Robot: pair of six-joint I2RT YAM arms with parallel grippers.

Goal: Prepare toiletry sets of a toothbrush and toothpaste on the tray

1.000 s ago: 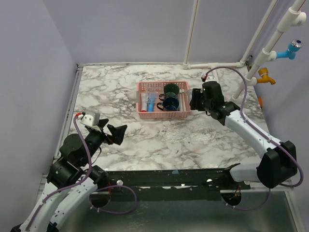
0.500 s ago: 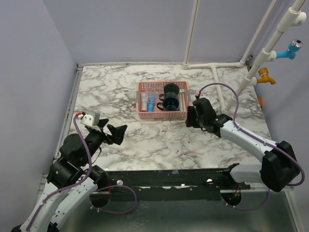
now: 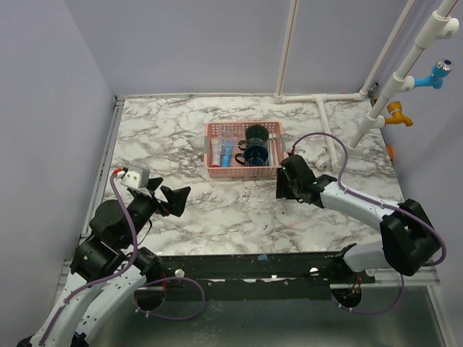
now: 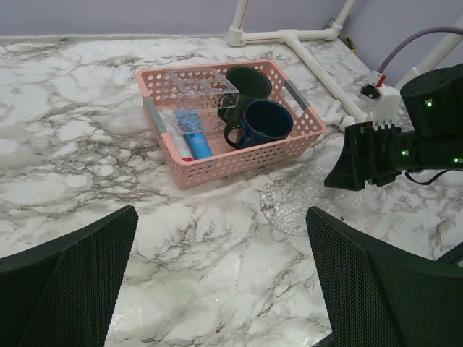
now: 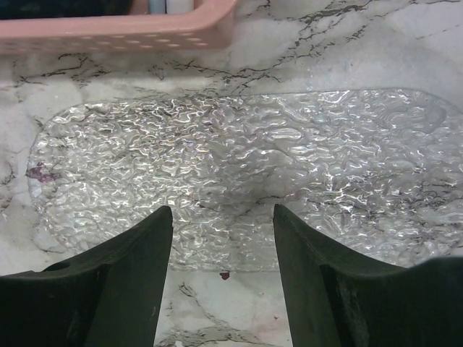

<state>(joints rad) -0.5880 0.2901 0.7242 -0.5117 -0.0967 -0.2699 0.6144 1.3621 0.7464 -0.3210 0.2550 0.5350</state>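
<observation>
Marble surface (image 3: 166,130) is carrying the bare tray (image 5: 246,144), your spread-open right end effector (image 5: 221,217) hovering above, probably fetching from the pink basket (image 3: 242,172) next.

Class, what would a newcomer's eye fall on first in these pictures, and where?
The pink basket at mid-table, holding a navy mug and a dark green mug. Just in front of it lies a clear, ripple-textured tray, with the right gripper poised open over it.

Bright, even light, soft shadows, all views sharp.
</observation>
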